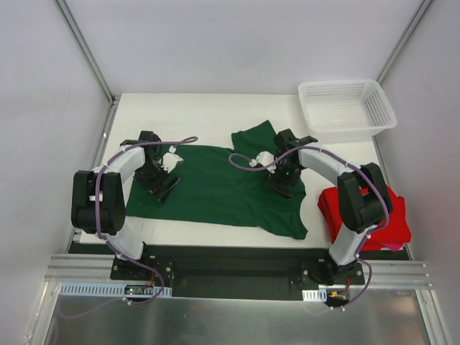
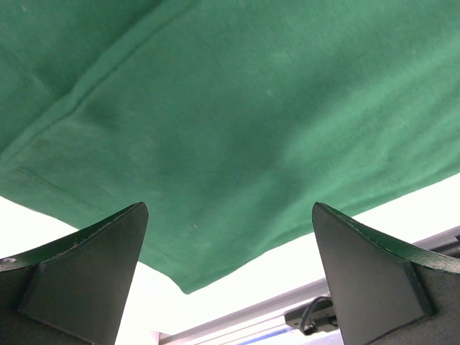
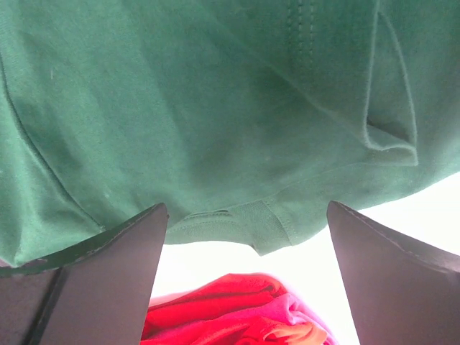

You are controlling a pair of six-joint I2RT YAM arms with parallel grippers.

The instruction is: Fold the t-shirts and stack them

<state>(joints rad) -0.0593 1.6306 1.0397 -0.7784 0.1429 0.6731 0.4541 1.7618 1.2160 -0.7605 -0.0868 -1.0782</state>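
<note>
Left gripper (image 2: 230, 208) and right gripper (image 3: 246, 207) both stand spread, holding nothing, low over the green shirt (image 1: 215, 188) lying flat on the table (image 1: 215, 108); red shirt (image 1: 370, 215) lies near-right.

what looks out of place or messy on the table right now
Nothing spilled or damaged. The green t-shirt lies spread but askew, one sleeve close to the near edge of the table. The red t-shirt sits bunched at the near right corner, its folds uneven.
</note>
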